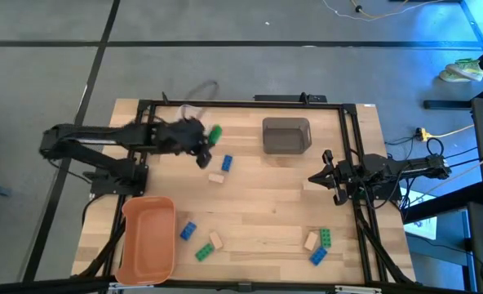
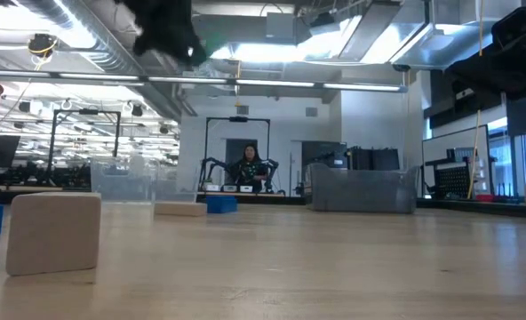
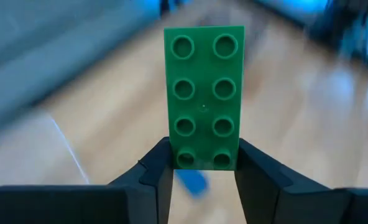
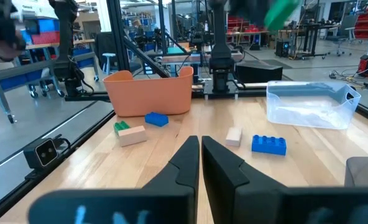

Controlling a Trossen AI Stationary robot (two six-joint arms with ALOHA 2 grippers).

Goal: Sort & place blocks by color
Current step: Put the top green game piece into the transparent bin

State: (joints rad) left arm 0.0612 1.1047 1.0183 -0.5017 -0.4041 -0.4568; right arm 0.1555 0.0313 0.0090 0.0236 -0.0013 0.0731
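The left gripper (image 3: 204, 171) hangs above the tabletop (image 1: 258, 204), its jaws clamped on one end of a green block (image 3: 204, 93) lifted clear of the wood, near the clear bin (image 4: 311, 104). A blue block (image 1: 227, 162) and a tan block (image 1: 217, 177) lie just beneath it. The right gripper (image 4: 200, 163) waits at the tabletop's right edge, jaws pressed together and empty. More blocks lie in two clusters: one beside the orange bin (image 1: 148, 238), the other near the front right corner. The grey bin (image 1: 286, 135) sits at the far side
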